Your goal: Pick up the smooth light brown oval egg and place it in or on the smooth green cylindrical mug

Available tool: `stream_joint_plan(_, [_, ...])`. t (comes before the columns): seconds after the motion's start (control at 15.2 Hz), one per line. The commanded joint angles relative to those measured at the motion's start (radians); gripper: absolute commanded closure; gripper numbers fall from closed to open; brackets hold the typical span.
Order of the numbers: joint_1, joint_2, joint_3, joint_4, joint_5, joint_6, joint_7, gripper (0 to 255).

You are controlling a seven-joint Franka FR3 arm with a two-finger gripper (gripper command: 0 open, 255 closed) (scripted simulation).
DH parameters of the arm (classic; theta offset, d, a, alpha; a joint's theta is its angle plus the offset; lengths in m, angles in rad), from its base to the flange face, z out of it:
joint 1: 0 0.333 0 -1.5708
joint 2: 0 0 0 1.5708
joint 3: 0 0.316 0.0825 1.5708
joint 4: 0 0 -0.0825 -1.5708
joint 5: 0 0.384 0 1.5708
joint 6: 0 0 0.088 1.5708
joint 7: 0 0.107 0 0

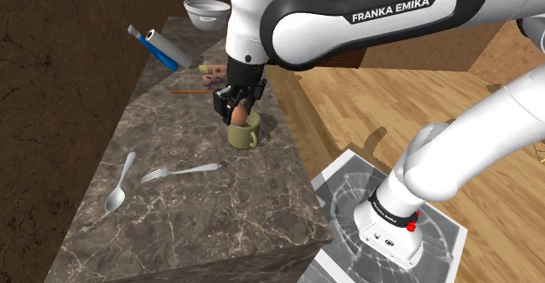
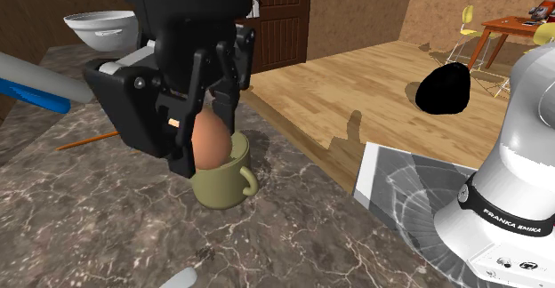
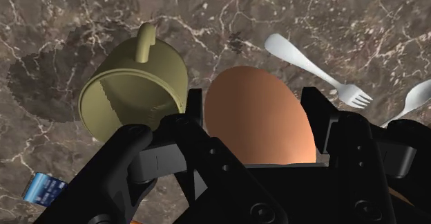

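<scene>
A light brown egg sits clasped between the black fingers of my gripper. It hangs just beside an olive-green mug that stands upright on the marble counter. In the shoulder view the gripper holds the egg just beside the mug. The wrist view shows the egg between the fingers, with the mug's open mouth beside and below it.
A fork and spoon lie on the dark marble counter nearer the front. A blue-and-white object, a white bowl and a thin stick lie behind. The counter's edge drops to a wood floor on the shoulder view's right.
</scene>
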Motion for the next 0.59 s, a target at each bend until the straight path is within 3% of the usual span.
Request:
stream_joint_plan(0.0, [-0.020,0.002,-0.037,-0.001,-0.005,0.000,-0.055,255])
stream_joint_plan(0.53, [-0.084,0.038,-0.140,0.005,-0.027,0.022,-0.210,255])
